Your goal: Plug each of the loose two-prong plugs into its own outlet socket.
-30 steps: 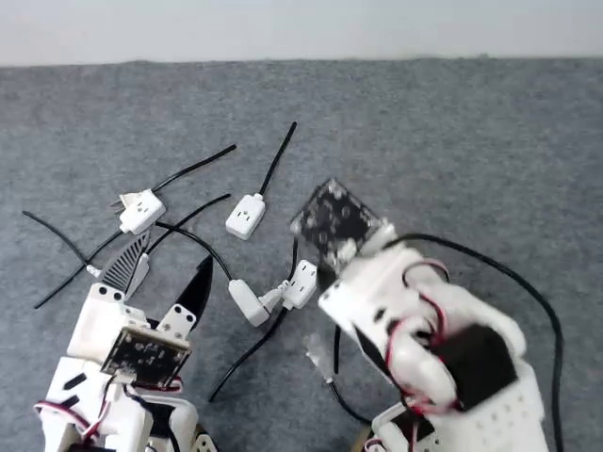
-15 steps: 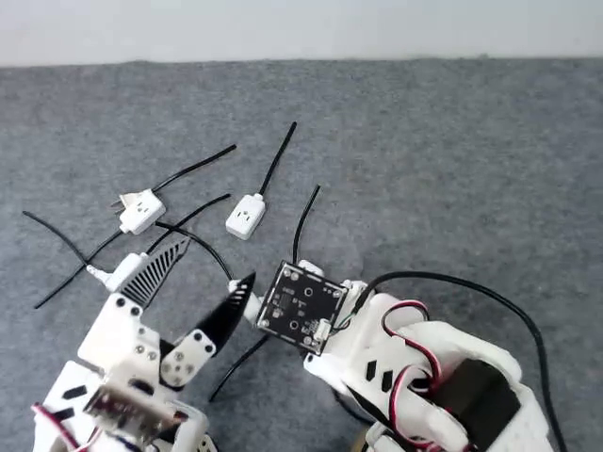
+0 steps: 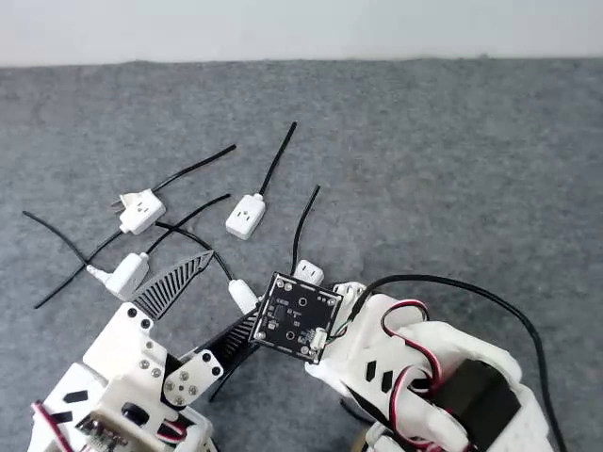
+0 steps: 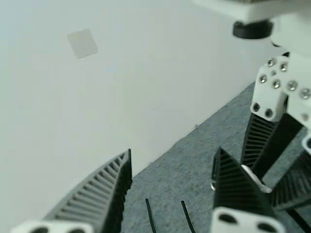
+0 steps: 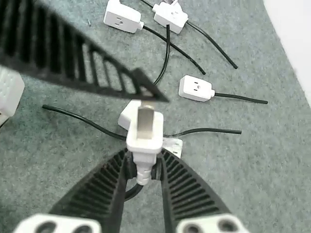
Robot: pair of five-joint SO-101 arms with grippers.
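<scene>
Table top covered w/ grey felt-like carpet (image 3: 452, 160), short nap, speckled texture, running edge to edge in high view. Plain pale wall (image 3: 301, 28) along the far side meets the carpet in a straight line, approx level across the frame. In left wrist view the same wall rises behind the carpet, w/ one small pale square patch (image 4: 82, 42) on it, tilted a bit. In right wrist view the wall is at one corner. Light soft & even, shadows faint
</scene>
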